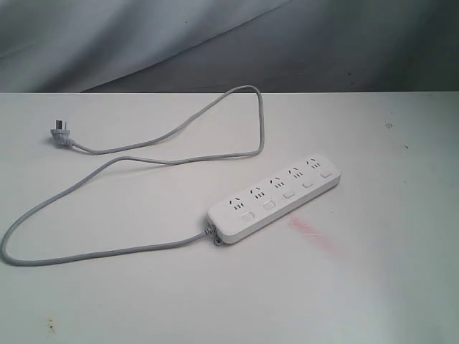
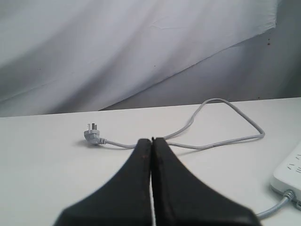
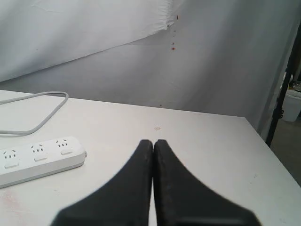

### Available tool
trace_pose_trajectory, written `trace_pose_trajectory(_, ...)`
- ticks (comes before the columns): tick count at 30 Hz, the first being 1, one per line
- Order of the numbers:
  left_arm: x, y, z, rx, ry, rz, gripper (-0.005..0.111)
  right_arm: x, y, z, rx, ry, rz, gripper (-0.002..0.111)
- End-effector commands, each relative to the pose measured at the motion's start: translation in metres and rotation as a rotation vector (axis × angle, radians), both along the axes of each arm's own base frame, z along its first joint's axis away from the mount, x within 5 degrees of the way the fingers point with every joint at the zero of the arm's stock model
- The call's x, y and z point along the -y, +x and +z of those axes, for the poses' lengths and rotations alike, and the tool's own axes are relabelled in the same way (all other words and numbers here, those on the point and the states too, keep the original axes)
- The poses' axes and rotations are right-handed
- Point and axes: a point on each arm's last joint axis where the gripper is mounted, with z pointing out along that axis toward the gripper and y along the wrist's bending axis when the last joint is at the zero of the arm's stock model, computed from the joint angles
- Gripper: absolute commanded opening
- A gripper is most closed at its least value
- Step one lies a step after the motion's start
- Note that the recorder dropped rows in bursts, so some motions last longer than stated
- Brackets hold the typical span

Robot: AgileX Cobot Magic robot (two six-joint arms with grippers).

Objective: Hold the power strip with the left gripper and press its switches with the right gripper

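Note:
The white power strip [image 1: 275,195] lies slantwise on the white table [image 1: 373,287], with five socket groups and five buttons facing up. Its light-grey cord [image 1: 93,252] loops off to the left and back to the plug [image 1: 61,133]. Neither arm shows in the exterior view. My left gripper [image 2: 152,140] is shut and empty, with the plug [image 2: 92,135] and cord [image 2: 221,141] beyond it and one end of the strip [image 2: 288,176] off to one side. My right gripper [image 3: 153,141] is shut and empty, apart from the strip's other end [image 3: 40,159].
A pink smear [image 1: 313,233] marks the table just in front of the strip. A grey cloth backdrop [image 1: 215,36] hangs behind the table. In the right wrist view the table's side edge [image 3: 273,157] and a dark stand [image 3: 282,89] show.

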Motion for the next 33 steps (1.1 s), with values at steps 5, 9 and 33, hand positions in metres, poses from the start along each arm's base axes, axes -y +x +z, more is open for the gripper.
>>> trace_pose_trajectory(5,0.000,0.000,0.000,0.008,-0.002,0.003,0.000,0.000,0.000,0.000,0.006,0.000,-0.007,0.000)
trace_pose_trajectory(9,0.000,0.000,0.000,0.008,-0.002,0.003,0.000,0.000,0.000,0.000,0.014,0.001,-0.007,0.000)
trace_pose_trajectory(33,0.020,0.034,0.072,-0.352,-0.376,-0.055,0.000,-0.002,-0.007,0.087,0.124,0.535,0.037,0.000)
